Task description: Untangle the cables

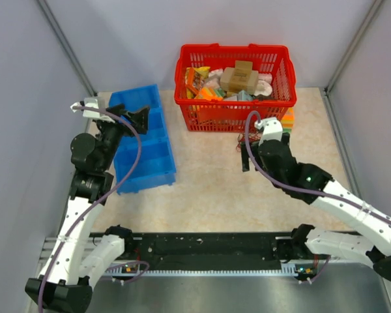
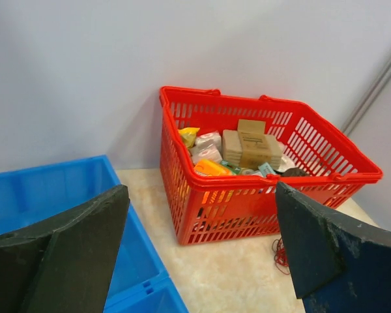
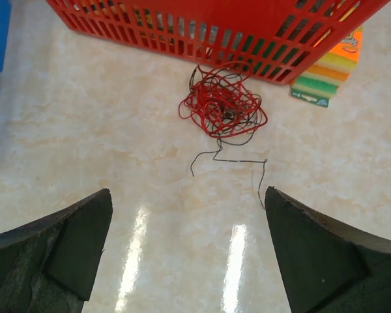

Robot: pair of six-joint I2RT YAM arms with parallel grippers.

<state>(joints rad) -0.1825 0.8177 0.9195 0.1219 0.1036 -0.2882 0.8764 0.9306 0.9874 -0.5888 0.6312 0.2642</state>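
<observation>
The cables (image 3: 221,107) are a loose tangle of thin red and dark wires on the beige table, just in front of the red basket (image 3: 182,26). One dark strand trails toward me. My right gripper (image 3: 188,195) is open and empty, held above the table a little short of the tangle. In the top view the right gripper (image 1: 260,149) sits in front of the basket's right half. My left gripper (image 1: 138,117) is open and empty above the blue bin (image 1: 143,163). In the left wrist view, the left gripper (image 2: 202,189) faces the basket, and a bit of the cables (image 2: 280,254) shows beside its right finger.
The red basket (image 1: 234,101) at the back holds several packets and a cardboard box. A stack of coloured sponges (image 3: 329,65) lies right of the tangle, against the basket. The blue compartment bin (image 2: 39,189) stands at the left. Grey walls close in the table.
</observation>
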